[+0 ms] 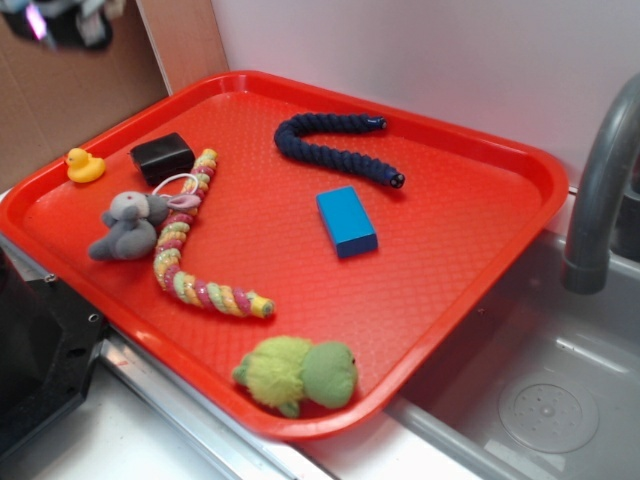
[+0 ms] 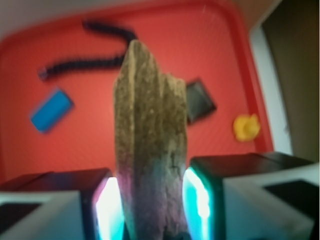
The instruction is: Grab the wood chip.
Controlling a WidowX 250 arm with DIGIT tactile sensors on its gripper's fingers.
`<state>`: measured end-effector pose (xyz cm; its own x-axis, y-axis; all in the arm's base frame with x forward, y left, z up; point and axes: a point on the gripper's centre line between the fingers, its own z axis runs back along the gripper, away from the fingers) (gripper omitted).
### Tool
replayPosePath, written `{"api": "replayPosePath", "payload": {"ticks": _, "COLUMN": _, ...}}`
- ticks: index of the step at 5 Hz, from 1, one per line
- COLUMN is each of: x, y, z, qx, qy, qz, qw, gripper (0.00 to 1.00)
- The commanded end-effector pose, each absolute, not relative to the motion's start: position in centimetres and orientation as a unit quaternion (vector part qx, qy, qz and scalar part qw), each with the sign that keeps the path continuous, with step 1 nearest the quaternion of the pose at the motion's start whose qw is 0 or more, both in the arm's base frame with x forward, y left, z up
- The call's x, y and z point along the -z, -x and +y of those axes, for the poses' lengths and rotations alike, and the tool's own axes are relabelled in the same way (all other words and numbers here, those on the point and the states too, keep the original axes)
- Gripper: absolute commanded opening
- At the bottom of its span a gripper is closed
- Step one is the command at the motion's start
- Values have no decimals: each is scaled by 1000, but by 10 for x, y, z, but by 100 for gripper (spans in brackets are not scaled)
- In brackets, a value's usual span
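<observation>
In the wrist view, the wood chip (image 2: 150,125) stands upright, a rough brown-grey sliver tapering to a point at the top. My gripper (image 2: 152,200) is shut on its lower end, one glowing pad pressed against each side. The chip hangs high above the red tray (image 2: 165,20). In the exterior view only a blurred bit of the gripper (image 1: 70,22) shows at the top left corner, well above the tray (image 1: 540,170), and the chip cannot be made out there.
On the tray lie a blue block (image 1: 347,221), a black box (image 1: 162,157), a yellow duck (image 1: 84,166), a grey plush (image 1: 128,226), a striped rope (image 1: 190,250), a dark blue rope (image 1: 335,150) and a green plush (image 1: 298,374). A faucet (image 1: 600,180) and sink stand to the right.
</observation>
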<state>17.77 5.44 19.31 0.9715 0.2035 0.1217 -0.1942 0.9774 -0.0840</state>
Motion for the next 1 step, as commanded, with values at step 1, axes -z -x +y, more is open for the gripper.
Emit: {"api": "replayPosePath", "payload": {"ticks": 1, "x": -198, "y": -184, "z": 52, "qx": -118, "qy": -6, "qz": -78, "qw": 990, "gripper": 0}}
